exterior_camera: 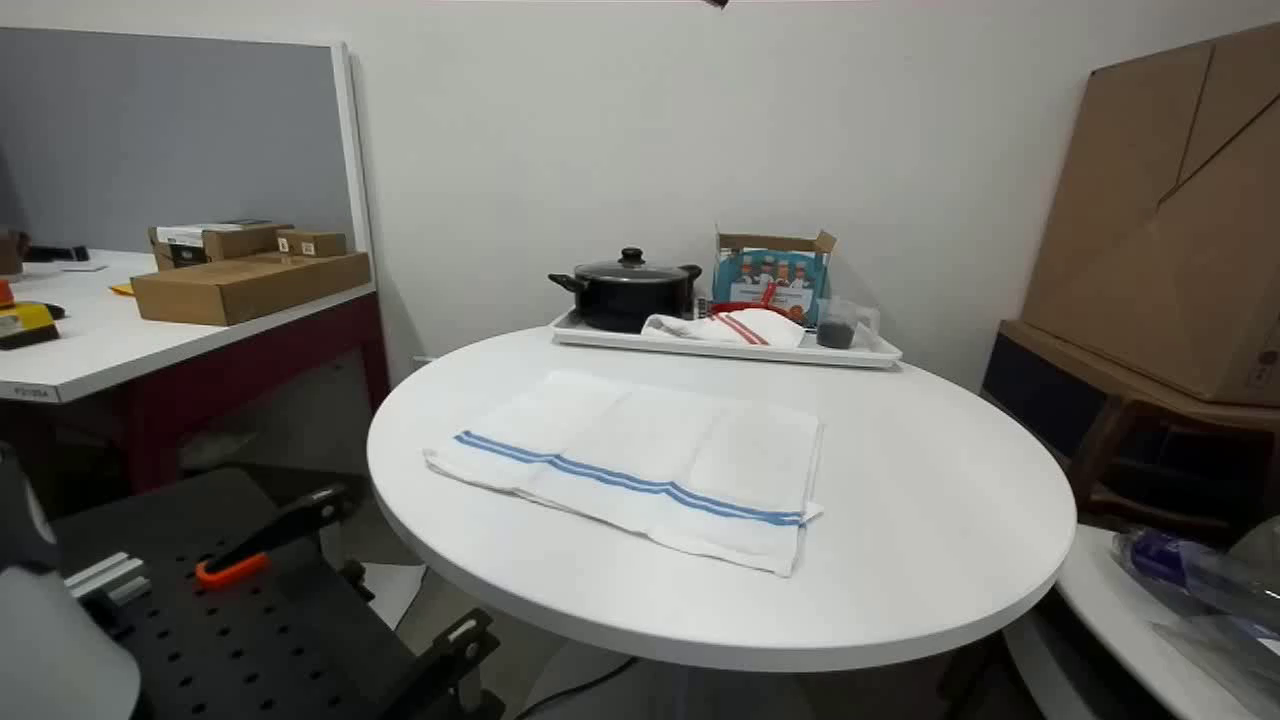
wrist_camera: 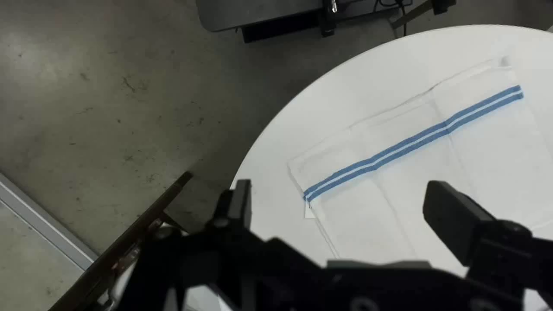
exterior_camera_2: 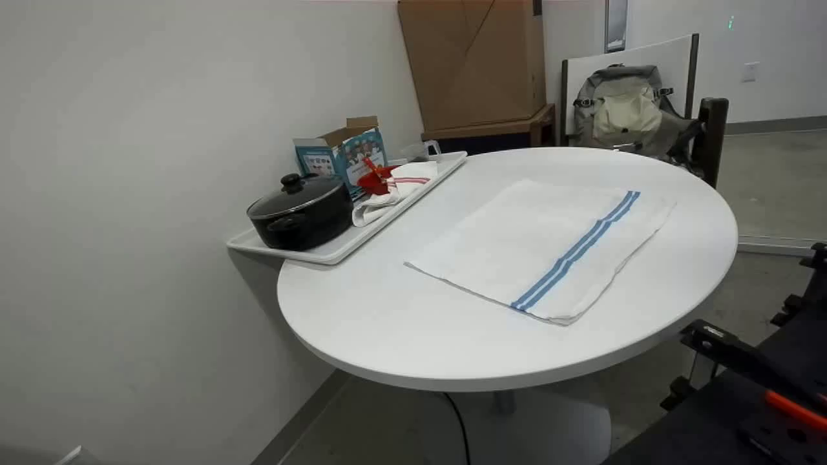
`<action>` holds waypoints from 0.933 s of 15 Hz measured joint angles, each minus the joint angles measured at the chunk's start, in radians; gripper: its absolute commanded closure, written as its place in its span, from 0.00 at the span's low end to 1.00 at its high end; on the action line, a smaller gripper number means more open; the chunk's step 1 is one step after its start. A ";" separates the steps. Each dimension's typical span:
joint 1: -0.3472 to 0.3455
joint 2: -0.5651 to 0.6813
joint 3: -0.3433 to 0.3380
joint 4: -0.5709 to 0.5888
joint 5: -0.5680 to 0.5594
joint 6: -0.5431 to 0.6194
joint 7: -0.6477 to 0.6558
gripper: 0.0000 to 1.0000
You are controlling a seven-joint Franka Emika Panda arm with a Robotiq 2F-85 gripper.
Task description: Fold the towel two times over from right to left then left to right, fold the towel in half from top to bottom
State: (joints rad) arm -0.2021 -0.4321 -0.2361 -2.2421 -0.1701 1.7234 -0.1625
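Towel (exterior_camera: 640, 440): spread flat on your tabletop (exterior_camera: 930, 480), near the tray (exterior_camera_2: 387, 216) but not touching it, all of it inside the tabletop's edge.
Stripes (wrist_camera: 410, 150): two blue ones, side by side, along the towel's side away from the tray.
Creases: you get two, crossing the stripes.
Layers: a second edge shows under the top one in places; fold count, cannot tell.
Tag (wrist_camera: 309, 211): small, white, sticking out at one end of the stripes.
Jaws: yours stand wide apart, nothing in hold; fingers (wrist_camera: 451, 224) hang above the towel, not on it.
Tray: white, by the wall (exterior_camera: 480, 150), pot end overhanging the tabletop.
Pot (exterior_camera: 625, 302): black, lid (exterior_camera_2: 297, 197) on.
Mid-tray: red-striped cloth (exterior_camera: 690, 329); red item (exterior_camera_2: 375, 183), kind unclear.
Carton (exterior_camera: 770, 270): blue, flaps up, behind the cloth.
Cup (exterior_camera: 838, 325): clear, dark low down, tray's other end.
Big box (exterior_camera: 1160, 230): brown, in both exterior views, past your tabletop.
Backpack (exterior_camera_2: 627, 116): in an exterior view, beyond the tabletop.
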 measured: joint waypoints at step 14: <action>-0.005 0.016 -0.002 -0.005 0.000 0.020 0.018 0.00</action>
State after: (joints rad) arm -0.2068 -0.4157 -0.2384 -2.2471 -0.1701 1.7431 -0.1449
